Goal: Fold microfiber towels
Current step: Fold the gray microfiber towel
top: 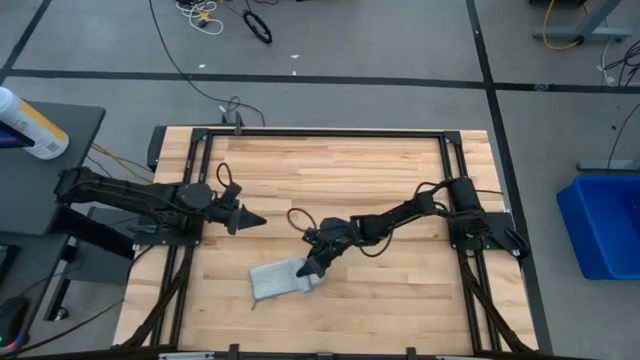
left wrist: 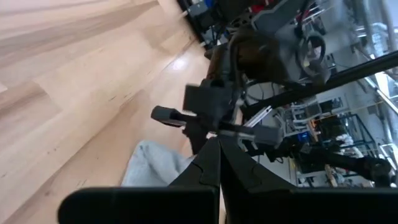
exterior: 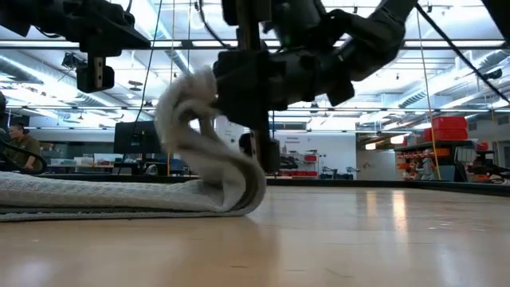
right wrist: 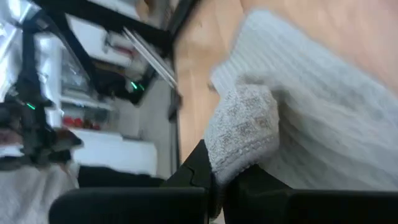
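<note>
Towel [top: 280, 279] lies at the table's [top: 330, 170] near middle, long axis left to right. The right gripper [top: 309, 268] is clenched on its lifted right edge, so the fold runs leftward. The left gripper [top: 250, 218], clamped empty, hovers farther off.

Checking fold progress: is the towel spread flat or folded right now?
Partly folded. The light grey-blue ribbed microfiber towel lies doubled on the wooden table, one edge lifted, pinched by the right gripper.
</note>
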Robot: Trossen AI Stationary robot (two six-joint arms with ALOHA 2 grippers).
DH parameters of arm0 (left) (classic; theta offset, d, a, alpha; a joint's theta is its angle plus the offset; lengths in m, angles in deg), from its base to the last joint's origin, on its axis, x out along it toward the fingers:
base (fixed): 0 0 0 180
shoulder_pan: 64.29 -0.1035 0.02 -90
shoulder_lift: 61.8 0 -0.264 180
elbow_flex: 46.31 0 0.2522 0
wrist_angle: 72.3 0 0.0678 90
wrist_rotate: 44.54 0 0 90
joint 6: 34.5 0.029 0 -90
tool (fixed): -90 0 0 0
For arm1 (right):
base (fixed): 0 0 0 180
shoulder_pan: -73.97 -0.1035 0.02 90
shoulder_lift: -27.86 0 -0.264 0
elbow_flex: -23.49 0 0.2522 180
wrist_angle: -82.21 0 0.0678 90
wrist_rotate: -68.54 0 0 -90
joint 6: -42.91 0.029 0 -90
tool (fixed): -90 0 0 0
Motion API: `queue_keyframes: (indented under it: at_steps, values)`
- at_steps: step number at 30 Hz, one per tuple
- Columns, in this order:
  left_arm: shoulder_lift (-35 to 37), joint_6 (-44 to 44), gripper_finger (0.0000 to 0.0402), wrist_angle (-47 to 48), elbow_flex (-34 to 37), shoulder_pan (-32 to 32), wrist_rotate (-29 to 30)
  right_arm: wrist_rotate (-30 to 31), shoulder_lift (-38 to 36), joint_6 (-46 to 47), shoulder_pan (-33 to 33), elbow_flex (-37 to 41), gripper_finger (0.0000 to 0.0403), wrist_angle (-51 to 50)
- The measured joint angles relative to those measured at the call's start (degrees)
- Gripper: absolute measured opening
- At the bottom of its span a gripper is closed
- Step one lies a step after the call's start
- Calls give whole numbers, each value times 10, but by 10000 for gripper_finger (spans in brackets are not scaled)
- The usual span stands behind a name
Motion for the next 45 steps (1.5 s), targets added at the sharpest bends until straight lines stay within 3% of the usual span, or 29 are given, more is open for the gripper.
queue_keyframes:
  at_steps: [23,32,45]
  values:
    - [41,10,0,22,0,0,-1,-54,137,-76,17,-301,11,-247]
    - [114,40,0,32,0,0,25,-21,139,-87,16,-311,11,-265]
    - [260,63,0,189,0,0,37,11,139,-87,9,-311,11,-261]
